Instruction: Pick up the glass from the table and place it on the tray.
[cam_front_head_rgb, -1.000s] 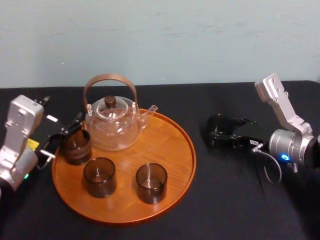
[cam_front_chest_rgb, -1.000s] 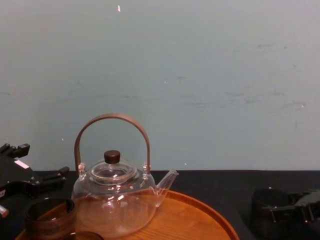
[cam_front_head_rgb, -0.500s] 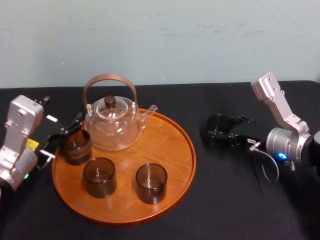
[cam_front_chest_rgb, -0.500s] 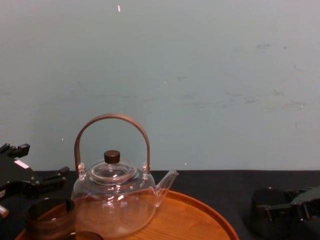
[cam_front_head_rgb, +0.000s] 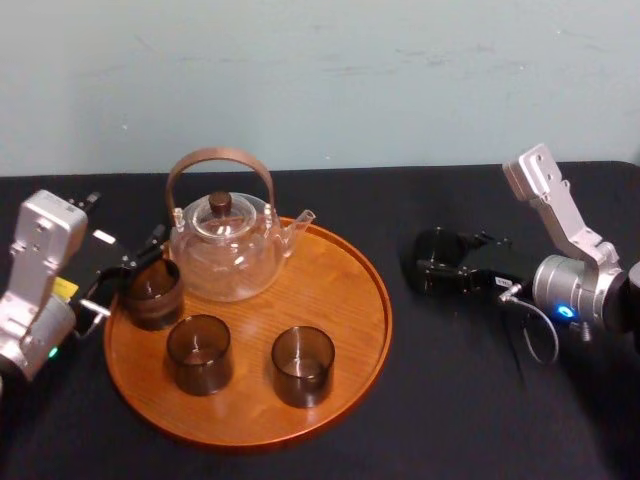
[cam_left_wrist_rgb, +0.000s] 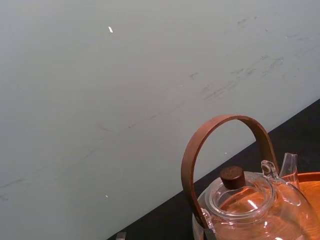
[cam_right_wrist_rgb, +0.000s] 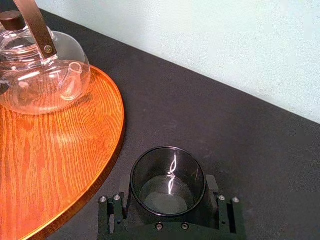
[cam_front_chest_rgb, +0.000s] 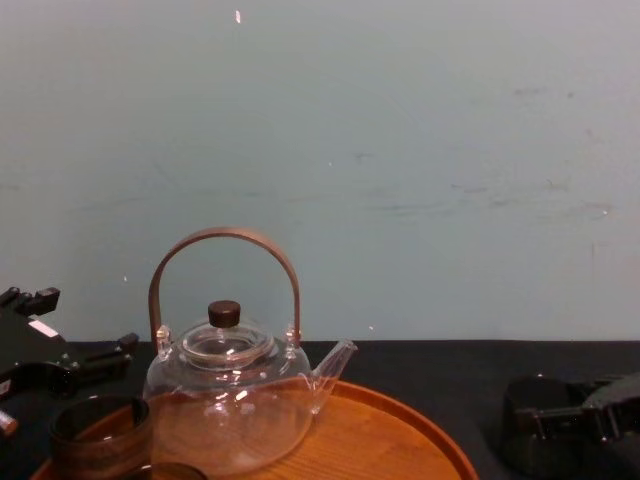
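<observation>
A smoky grey glass (cam_right_wrist_rgb: 167, 181) stands on the black table just right of the tray (cam_front_head_rgb: 340, 300); in the head view the same glass (cam_front_head_rgb: 438, 248) looks dark. My right gripper (cam_right_wrist_rgb: 169, 196) reaches in from the right at table level, and its two fingers press on either side of the glass. The round orange-brown wooden tray carries three more glasses (cam_front_head_rgb: 198, 353) and a clear teapot (cam_front_head_rgb: 225, 245). At the tray's left edge my left gripper (cam_front_head_rgb: 128, 275) is open, its fingers spread beside the leftmost glass (cam_front_head_rgb: 152, 292).
The teapot's arched wooden handle (cam_front_chest_rgb: 225, 240) rises high over the back of the tray. Bare wood lies on the tray's right half (cam_right_wrist_rgb: 55, 150), nearest the held glass. Black cloth (cam_front_head_rgb: 450, 400) covers the table in front and to the right.
My right gripper's fingers have closed in on the glass on the table, and that arm has shifted slightly. The left arm and the things on the tray have not moved.
</observation>
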